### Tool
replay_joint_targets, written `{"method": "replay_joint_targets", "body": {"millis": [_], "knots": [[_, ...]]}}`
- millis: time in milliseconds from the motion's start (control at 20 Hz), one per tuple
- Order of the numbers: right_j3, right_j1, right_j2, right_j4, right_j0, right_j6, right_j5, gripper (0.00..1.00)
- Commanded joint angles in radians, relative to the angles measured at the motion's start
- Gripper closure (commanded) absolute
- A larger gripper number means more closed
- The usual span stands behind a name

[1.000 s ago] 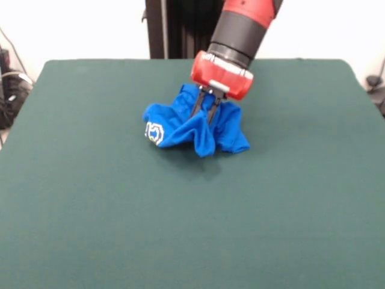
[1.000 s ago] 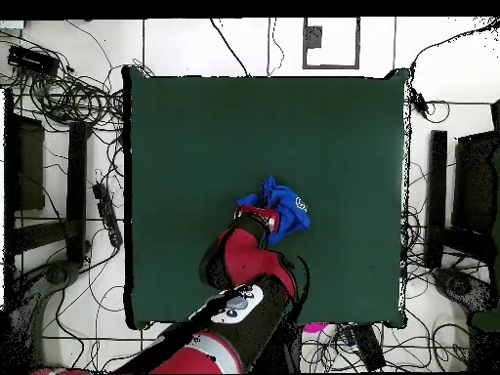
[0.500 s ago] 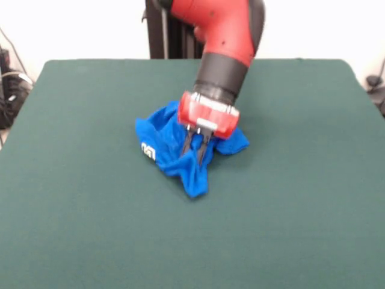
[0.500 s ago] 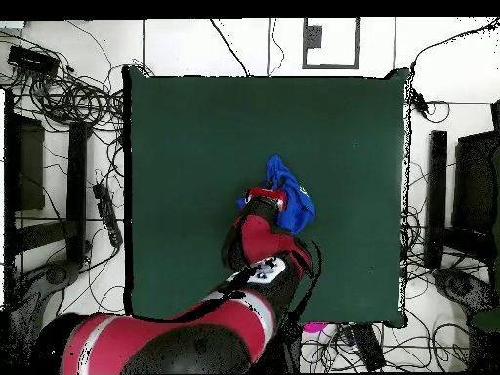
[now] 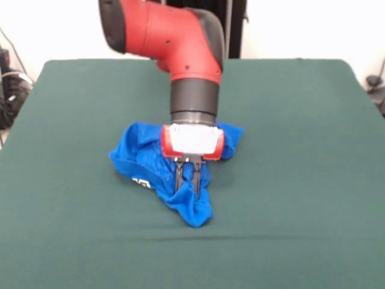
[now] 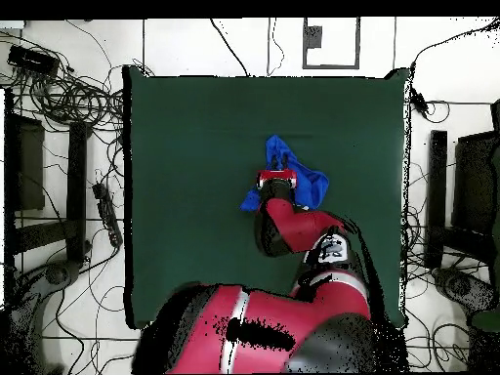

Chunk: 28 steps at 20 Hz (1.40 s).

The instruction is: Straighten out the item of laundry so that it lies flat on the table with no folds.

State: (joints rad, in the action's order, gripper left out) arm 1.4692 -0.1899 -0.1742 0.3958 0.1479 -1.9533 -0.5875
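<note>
Green felt of the table [image 5: 313, 180] spreads wide around my work. Near its middle the item of laundry [image 5: 141, 159] lies bunched, its long axis trailing from my gripper [image 5: 187, 185] toward the far edge; my fingers pinch its nearest fold.

Honestly nothing here is readable. The crumpled bright blue T-shirt [image 5: 157, 162] has a little patch of white-outlined print [image 5: 141, 182] peeking out of a fold on its front edge, but it's too small and scrunched to make out any letters. No labels or numbers that I can read on the red and black robot arm [image 5: 180, 54] either.
</note>
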Motion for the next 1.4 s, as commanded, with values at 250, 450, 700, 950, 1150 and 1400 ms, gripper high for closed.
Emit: {"method": "replay_joint_targets", "body": {"millis": [250, 450, 700, 950, 1150, 1400], "knots": [[0.022, 0.125, 0.670, -0.063, 0.178, -0.267, 0.495, 1.00], [0.061, 0.070, 0.553, -0.333, 0.073, -0.276, 0.637, 1.00], [0.069, 0.030, 0.414, -0.600, -0.051, -0.307, 0.866, 1.00], [0.146, 0.063, 0.588, -0.629, 0.084, -0.212, 0.776, 1.00], [0.154, 0.125, 0.677, -0.556, 0.153, -0.176, 0.614, 1.00], [0.022, 0.092, 0.219, -0.646, -0.206, -0.180, 0.415, 1.00]]}}
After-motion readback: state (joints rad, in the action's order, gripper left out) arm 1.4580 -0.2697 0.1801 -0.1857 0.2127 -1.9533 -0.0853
